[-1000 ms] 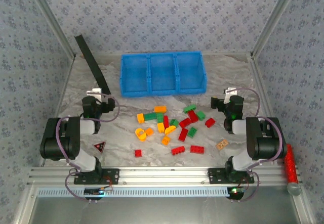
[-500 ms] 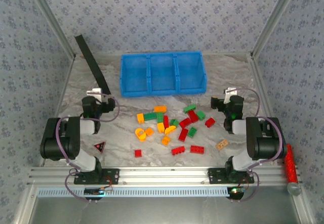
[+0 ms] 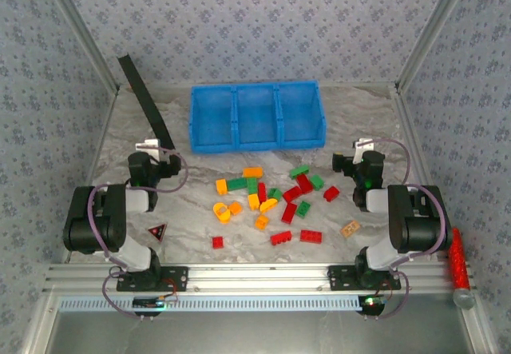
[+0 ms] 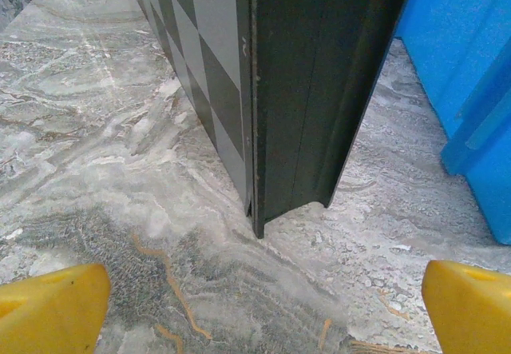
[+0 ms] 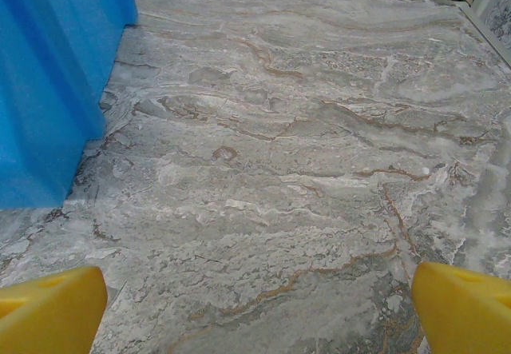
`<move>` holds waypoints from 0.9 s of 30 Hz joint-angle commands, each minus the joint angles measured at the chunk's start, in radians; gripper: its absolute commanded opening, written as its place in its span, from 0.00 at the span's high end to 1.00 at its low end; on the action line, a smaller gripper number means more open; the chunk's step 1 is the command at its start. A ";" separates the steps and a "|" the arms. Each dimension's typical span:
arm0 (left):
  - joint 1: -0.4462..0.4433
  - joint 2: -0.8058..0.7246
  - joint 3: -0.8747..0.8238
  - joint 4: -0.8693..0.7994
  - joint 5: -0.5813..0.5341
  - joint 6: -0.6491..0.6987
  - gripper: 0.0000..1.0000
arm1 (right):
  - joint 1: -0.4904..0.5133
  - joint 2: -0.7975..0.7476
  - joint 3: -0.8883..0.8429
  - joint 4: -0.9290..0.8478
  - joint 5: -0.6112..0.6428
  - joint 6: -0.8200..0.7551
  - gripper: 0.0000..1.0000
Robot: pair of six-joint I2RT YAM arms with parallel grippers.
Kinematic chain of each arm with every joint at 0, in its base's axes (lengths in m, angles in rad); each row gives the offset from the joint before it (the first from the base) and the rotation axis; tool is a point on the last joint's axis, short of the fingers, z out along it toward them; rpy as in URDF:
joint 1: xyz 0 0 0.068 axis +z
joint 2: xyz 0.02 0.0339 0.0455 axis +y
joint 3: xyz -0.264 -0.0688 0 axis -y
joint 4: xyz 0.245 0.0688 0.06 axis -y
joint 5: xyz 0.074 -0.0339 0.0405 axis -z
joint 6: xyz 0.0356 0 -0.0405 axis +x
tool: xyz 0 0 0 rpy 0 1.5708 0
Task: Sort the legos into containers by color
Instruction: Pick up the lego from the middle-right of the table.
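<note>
Your left pincer point(image 4: 259, 314) has its yellow tips spread wide, gripping nothing, over the marbled worktop point(image 4: 96, 154) at the foot of a dark checkered board point(image 4: 303, 90). Your right pincer point(image 5: 255, 314) is equally wide apart and grips nothing, near the blue containers point(image 3: 257, 142). The legos point(image 3: 291, 194) lie scattered between your arms, in front of the containers. A triangular red-and-black label point(image 3: 156, 231) is too small to read.

Dark board point(image 4: 307, 90), blue bin point(image 4: 471, 66) rt, marble tbl point(image 4: 96, 138)

Glossy plastic legos point(image 3: 304, 184), smooth plastic containers point(image 3: 257, 141), matt marbled table point(image 3: 363, 118)
</note>
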State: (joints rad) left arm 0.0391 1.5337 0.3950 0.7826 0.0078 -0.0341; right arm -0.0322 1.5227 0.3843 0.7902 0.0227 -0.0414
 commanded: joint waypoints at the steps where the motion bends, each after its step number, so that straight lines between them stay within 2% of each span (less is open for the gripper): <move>1: 0.000 -0.004 0.032 0.006 -0.005 -0.001 0.00 | -0.002 -0.007 0.013 0.005 0.014 0.017 0.00; 3: 0.000 -0.051 0.088 -0.136 -0.052 -0.021 0.00 | 0.011 -0.049 0.052 -0.098 0.083 0.029 0.00; 5: -0.002 -0.110 0.175 -0.328 -0.113 -0.038 0.00 | 0.021 -0.123 0.125 -0.311 0.138 0.056 0.00; 8: -0.019 -0.210 0.306 -0.588 -0.237 -0.110 0.00 | 0.026 -0.223 0.250 -0.656 0.195 0.202 0.00; 11: -0.070 -0.281 0.440 -0.758 -0.254 -0.090 0.00 | 0.041 -0.284 0.347 -0.952 0.213 0.368 0.00; 14: -0.129 -0.268 0.631 -0.988 -0.231 -0.072 0.00 | 0.065 -0.325 0.396 -1.175 0.179 0.539 0.00; 16: -0.175 -0.228 0.755 -1.136 -0.218 -0.033 0.00 | 0.096 -0.362 0.390 -1.275 0.160 0.676 0.00; 19: -0.240 -0.178 0.847 -1.248 -0.209 0.069 0.00 | 0.150 -0.396 0.364 -1.368 0.127 0.883 0.00; 22: -0.283 -0.151 0.881 -1.283 -0.208 0.132 0.00 | 0.211 -0.398 0.337 -1.382 0.090 1.027 0.01; 27: -0.304 -0.117 0.903 -1.276 -0.147 0.120 0.00 | 0.309 -0.329 0.352 -1.463 0.123 1.153 0.03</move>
State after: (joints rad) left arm -0.2623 1.4044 1.2602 -0.4255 -0.1761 0.0547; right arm 0.2504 1.1595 0.7300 -0.5583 0.1349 0.9493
